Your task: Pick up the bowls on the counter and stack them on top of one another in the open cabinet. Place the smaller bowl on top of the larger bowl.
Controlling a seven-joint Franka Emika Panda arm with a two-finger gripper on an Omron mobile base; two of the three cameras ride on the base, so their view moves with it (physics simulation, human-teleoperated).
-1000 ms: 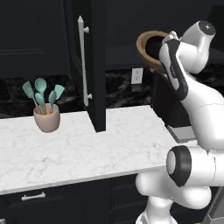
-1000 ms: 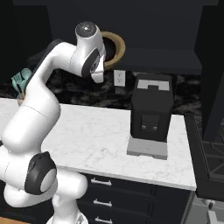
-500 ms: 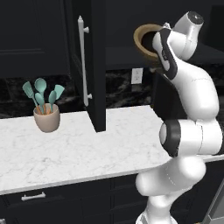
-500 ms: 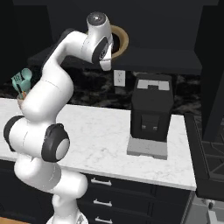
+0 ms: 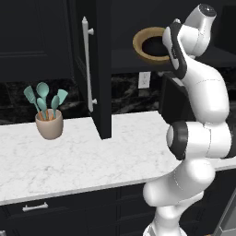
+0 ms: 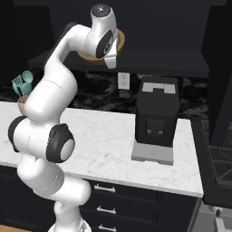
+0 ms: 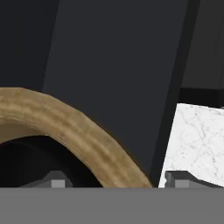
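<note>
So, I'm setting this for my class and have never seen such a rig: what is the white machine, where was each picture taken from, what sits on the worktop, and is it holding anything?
It is a white robot arm in a computer-drawn kitchen. Two pictures come from cameras behind the arm, left and right; the third looks along its gripper. The gripper's fingers stand open around the rim of a wooden bowl, raised level with the shelf of the open cabinet. On the marble counter stand a beige cup of teal utensils and a black coffee machine.
</note>
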